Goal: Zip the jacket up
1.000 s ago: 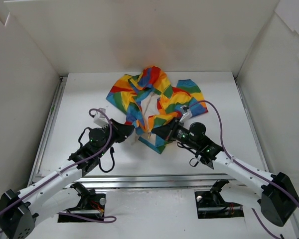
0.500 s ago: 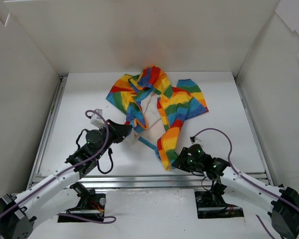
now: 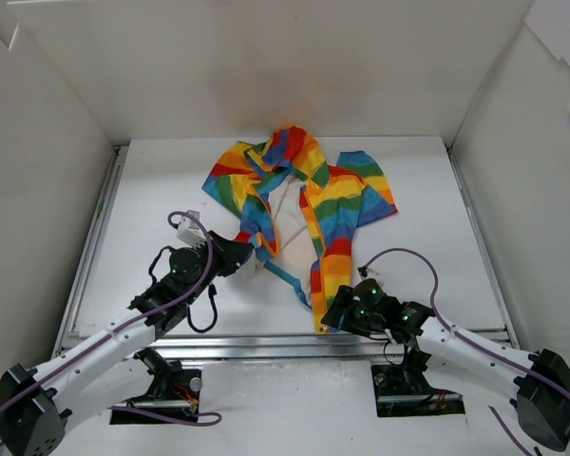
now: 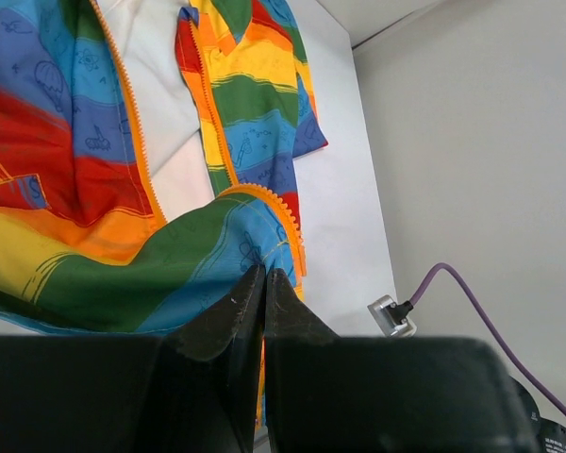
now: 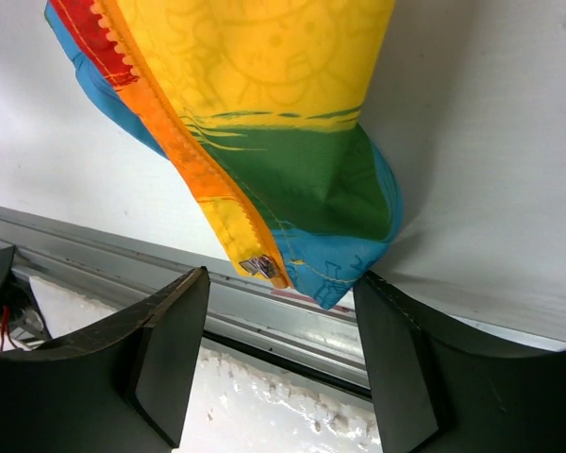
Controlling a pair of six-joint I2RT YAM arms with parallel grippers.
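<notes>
Jacket (image 3: 334, 204) limp, light (slips easily); I'd grip hem (image 5: 344, 269) by zipper (image 5: 206, 177). Left fingers (image 4: 217, 326) pinched, seemingly on hem; right fingers (image 5: 170, 363) apart.

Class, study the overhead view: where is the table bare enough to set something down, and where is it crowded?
Two bare patches of table: one between the jacket and the left wall, another between the jacket and the right wall. Crowded: the near middle, where the left gripper and right gripper meet the jacket's hem.
</notes>
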